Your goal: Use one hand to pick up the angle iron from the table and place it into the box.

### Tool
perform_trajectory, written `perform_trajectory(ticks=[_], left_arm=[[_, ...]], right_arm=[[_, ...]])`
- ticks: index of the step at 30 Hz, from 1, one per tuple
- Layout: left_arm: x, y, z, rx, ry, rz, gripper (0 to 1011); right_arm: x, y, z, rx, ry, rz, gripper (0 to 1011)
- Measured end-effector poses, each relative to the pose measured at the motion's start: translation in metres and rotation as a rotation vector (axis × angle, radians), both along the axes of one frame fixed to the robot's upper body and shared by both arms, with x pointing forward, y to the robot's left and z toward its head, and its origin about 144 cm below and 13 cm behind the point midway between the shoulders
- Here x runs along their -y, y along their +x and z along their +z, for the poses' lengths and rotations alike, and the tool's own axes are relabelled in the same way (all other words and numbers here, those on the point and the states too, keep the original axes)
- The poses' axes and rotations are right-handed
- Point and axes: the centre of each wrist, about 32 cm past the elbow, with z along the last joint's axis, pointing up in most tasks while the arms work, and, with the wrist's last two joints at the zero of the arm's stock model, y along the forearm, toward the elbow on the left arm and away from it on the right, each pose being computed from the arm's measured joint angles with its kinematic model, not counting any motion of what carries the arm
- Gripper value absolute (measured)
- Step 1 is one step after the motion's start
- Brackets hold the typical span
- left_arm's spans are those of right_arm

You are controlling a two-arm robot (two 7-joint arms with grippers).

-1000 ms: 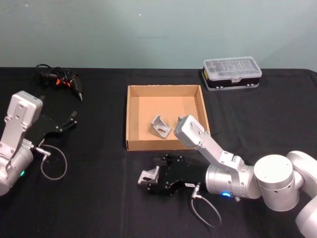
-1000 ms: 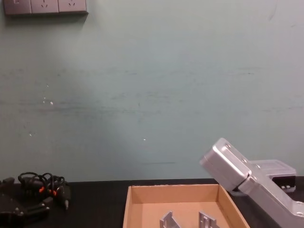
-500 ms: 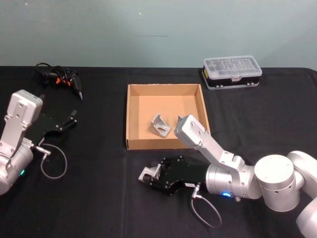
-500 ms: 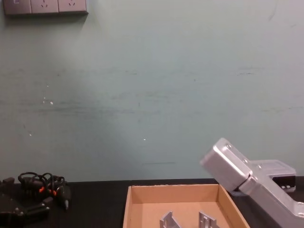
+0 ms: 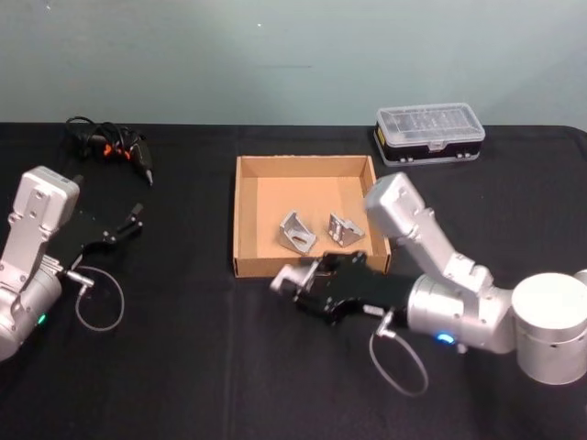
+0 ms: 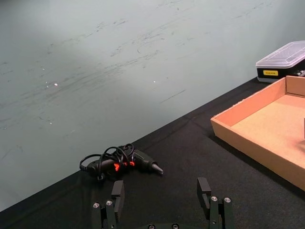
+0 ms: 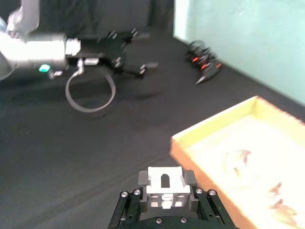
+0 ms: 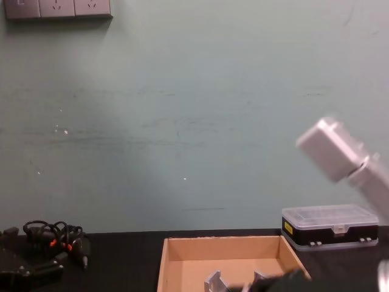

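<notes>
Black matte table (image 5: 183, 367) is backed by a pale green wall. At far left a tangle of black cable with a small tool (image 5: 110, 147) is seen, and near it the left gripper (image 6: 162, 202) is parked low over the cloth, jaws spread wide and empty. Further right sits the box (image 5: 240, 220), with two angle irons already inside. At its front wall the right gripper (image 5: 292, 280) is held — jaws clamped on the angle iron (image 7: 166, 187), clear of the table. The carry step is judged to be in hand; next, the piece needs lifting over the wall and releasing inside. A clear-lidded case (image 5: 429, 133) stands at far right.
</notes>
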Motion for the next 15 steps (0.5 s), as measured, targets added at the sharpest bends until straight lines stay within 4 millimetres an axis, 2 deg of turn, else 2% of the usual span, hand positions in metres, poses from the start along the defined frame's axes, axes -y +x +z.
perform_trajectory(ticks=[7, 15], left_arm=[[0.000, 0.000, 0.000, 0.000, 0.000, 0.000, 1000], [0.000, 0.000, 0.000, 0.000, 0.000, 0.000, 1000]], right_arm=[[0.014, 0.004, 0.019, 0.065, 0.045, -0.099, 453], [0.022, 0.028, 0.026, 0.097, 0.070, -0.217, 452]])
